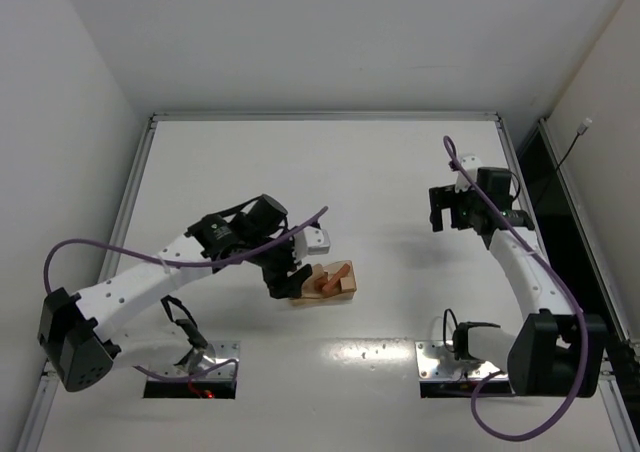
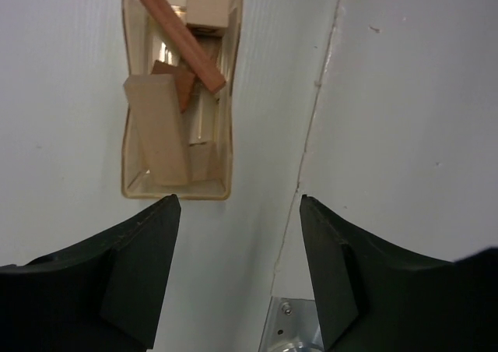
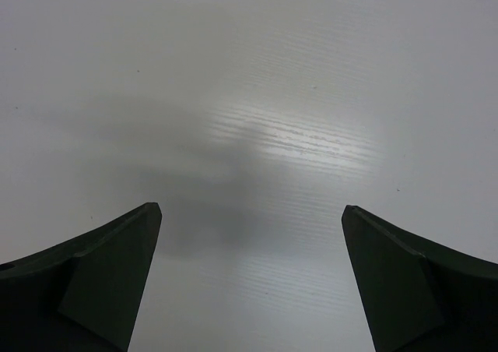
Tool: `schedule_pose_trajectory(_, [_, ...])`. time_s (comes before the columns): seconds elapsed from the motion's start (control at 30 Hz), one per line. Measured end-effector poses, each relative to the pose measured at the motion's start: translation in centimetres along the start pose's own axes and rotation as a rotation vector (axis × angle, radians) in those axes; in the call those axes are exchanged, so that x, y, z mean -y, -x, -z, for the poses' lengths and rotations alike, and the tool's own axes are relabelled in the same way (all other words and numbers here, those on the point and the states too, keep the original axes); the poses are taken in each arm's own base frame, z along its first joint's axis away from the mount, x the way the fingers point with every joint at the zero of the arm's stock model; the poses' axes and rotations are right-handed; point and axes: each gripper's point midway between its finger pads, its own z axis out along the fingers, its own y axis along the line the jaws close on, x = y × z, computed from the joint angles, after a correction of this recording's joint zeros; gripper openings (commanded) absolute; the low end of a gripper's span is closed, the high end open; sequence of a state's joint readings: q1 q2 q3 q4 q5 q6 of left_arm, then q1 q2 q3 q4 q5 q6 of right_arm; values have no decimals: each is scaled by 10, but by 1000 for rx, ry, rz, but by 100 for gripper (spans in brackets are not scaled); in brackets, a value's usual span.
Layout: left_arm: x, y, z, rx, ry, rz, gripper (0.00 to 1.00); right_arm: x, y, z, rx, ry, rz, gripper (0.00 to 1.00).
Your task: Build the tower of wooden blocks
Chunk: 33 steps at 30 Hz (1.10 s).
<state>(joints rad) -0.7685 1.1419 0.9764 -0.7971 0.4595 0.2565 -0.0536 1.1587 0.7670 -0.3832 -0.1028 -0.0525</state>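
Note:
The wood blocks lie jumbled in a small translucent amber box (image 1: 345, 294) near the table's middle front. In the left wrist view the box (image 2: 177, 191) holds a reddish-brown bar (image 2: 177, 34), a tan block (image 2: 210, 1), a tan bar (image 2: 156, 130) and a small reddish-brown piece (image 2: 182, 86). My left gripper (image 1: 282, 282) (image 2: 236, 204) is open and empty, just to the left of the box with its tips short of the box's near end. My right gripper (image 1: 447, 222) (image 3: 250, 208) is open and empty over bare table at the right, far from the box.
A metal mounting plate (image 2: 296, 329) of an arm base shows below the left gripper. A seam in the table surface (image 2: 319, 95) runs to the right of the box. Raised rails (image 1: 325, 117) edge the table at the back and sides.

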Motion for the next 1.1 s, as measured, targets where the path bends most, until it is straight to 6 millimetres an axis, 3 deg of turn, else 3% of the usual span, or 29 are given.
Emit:
schedule_pose_trajectory(0.2, [22,2,-26,-50,-62,-54,56,0,-3,-4,-21,24,-16,97])
schedule_pose_trajectory(0.43, [34,-2,-55,-110,-59,-87,56,-1,-2,-6,-27,35,-17,96])
schedule_pose_trajectory(0.7, [28,-14,-85,-177,7,-81,56,-1,-3,-6,-28,33,-17,96])
schedule_pose_trajectory(0.97, [12,-29,-102,-214,77,-57,56,-1,1,-2,-12,29,-14,96])
schedule_pose_trajectory(1.1, [6,-39,-111,-250,102,-46,51,-1,1,-2,-10,28,-13,96])
